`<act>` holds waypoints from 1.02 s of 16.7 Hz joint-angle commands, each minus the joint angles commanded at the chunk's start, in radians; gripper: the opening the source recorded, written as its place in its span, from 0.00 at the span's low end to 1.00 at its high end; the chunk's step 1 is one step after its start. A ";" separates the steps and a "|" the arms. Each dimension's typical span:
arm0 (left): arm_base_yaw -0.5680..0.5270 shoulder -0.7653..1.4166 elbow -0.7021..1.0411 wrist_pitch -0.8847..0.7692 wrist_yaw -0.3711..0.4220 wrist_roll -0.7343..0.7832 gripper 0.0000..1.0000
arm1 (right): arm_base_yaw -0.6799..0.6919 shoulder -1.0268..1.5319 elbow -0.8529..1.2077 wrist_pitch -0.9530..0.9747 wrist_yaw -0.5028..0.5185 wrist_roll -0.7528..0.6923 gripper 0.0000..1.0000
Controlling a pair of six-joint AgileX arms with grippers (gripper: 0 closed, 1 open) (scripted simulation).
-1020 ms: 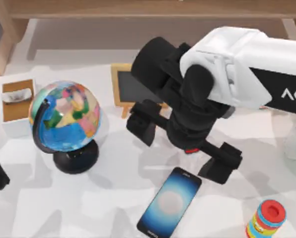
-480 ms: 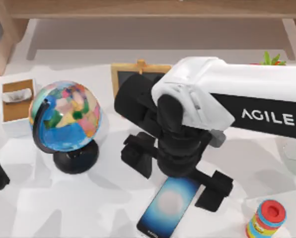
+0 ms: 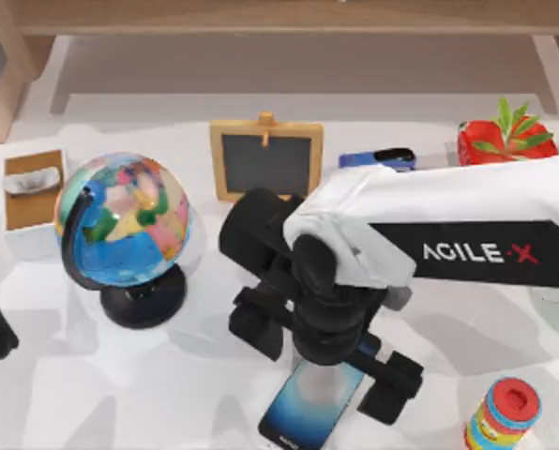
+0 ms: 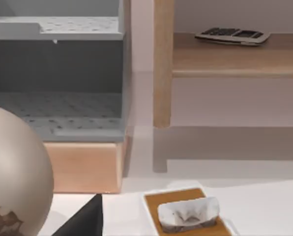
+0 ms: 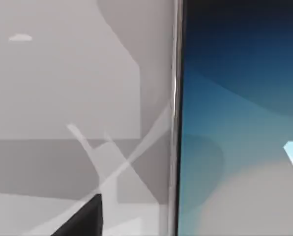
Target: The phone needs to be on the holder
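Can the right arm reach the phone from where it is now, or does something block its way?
Probably yes. The right gripper hangs right over the phone, fingers spread to either side, with nothing between them. The globe stands well off to the left.

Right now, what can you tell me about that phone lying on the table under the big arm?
The phone is a slim black slab with a glowing blue screen and a thin silvery edge. It lies flat, face up, at the table's near edge, turned at a slant. The right gripper hangs directly above its far end, fingers spread to either side, hiding that part. Whether it touches the phone I cannot tell.
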 joint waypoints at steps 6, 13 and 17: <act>0.000 0.000 0.000 0.000 0.000 0.000 1.00 | 0.002 0.039 -0.046 0.076 0.000 0.003 1.00; 0.000 0.000 0.000 0.000 0.000 0.000 1.00 | 0.002 0.039 -0.046 0.076 0.000 0.003 0.55; 0.000 0.000 0.000 0.000 0.000 0.000 1.00 | 0.002 0.039 -0.046 0.076 0.000 0.003 0.25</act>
